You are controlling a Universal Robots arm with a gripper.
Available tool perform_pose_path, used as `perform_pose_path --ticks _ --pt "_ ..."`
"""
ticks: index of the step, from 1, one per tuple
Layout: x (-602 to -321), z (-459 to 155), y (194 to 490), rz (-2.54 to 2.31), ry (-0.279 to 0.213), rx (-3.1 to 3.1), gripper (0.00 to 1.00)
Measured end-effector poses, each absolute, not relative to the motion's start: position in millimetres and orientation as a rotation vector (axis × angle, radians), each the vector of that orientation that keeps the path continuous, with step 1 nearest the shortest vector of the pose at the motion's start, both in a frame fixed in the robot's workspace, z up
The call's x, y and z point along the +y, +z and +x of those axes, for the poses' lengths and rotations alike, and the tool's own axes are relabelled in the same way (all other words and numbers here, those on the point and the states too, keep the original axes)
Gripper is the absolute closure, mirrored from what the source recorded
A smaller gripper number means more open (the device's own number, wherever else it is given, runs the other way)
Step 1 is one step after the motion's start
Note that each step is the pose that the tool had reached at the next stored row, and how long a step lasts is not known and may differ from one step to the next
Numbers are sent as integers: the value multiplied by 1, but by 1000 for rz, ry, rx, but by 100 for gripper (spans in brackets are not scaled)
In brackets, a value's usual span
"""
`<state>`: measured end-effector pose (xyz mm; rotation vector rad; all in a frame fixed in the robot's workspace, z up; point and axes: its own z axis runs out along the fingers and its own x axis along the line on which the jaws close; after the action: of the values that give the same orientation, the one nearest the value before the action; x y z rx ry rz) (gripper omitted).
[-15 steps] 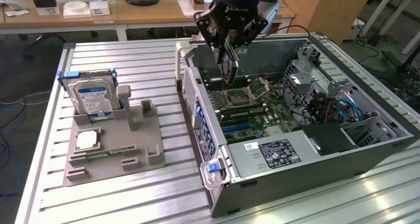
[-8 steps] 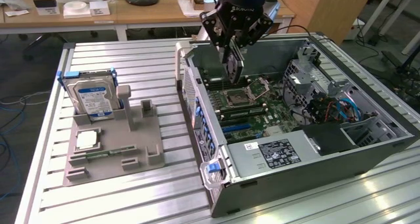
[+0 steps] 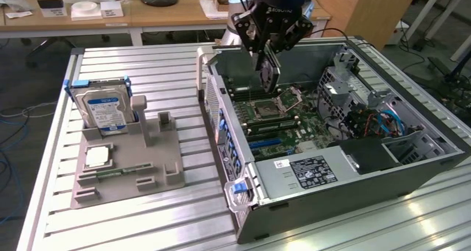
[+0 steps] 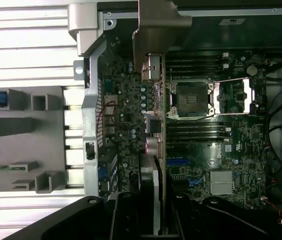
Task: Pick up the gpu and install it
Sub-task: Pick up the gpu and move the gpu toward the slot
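Looks like a robot lab or tech workshop, not a home. A robot gripper (image 3: pixel 266 51) w/ a gpu (image 3: pixel 269 74) in it hangs over an open PC case (image 3: pixel 346 193), w/ the green board (image 3: pixel 294 124) & wires inside showing. The PC sits on a big metal table (image 3: pixel 147 229) w/ long grooves. A grey holder (image 3: pixel 121 174) beside it has PC parts, e.g. a hard drive (image 3: pixel 103 110). Wood desks (image 3: pixel 154 16) at the back have small boxes (image 3: pixel 85 9) on them. Cables (image 3: pixel 9 118) lie on the floor.
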<state>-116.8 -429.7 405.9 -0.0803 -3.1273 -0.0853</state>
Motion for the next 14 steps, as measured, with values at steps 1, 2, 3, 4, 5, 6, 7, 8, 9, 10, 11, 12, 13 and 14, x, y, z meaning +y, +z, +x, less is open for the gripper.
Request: perform_pose_path --ticks 1,2,3,4,5,6,7,8,9,10,11,12,13,14 --pt "-430 -115 406 -80 -85 -3127 72" --pt "-430 -113 406 -80 -85 -3127 72" --pt "-430 -111 406 -80 -85 -3127 72" --pt "-430 -110 406 -80 -85 -3127 72" --pt "-430 -108 406 -80 -85 -3127 72" --pt "-430 -106 406 -80 -85 -3127 72" --pt "-430 -105 406 -80 -85 -3127 72" --pt "-430 -103 406 -80 -85 -3127 72" --pt "-430 -102 406 -80 -85 -3127 72" --pt "-430 -100 406 -80 -85 -3127 72" --pt "-430 -99 406 -80 -85 -3127 72" --pt "-430 -97 406 -80 -85 -3127 72" --pt "-430 -96 406 -80 -85 -3127 72" --pt "-430 -94 406 -80 -85 -3127 72"
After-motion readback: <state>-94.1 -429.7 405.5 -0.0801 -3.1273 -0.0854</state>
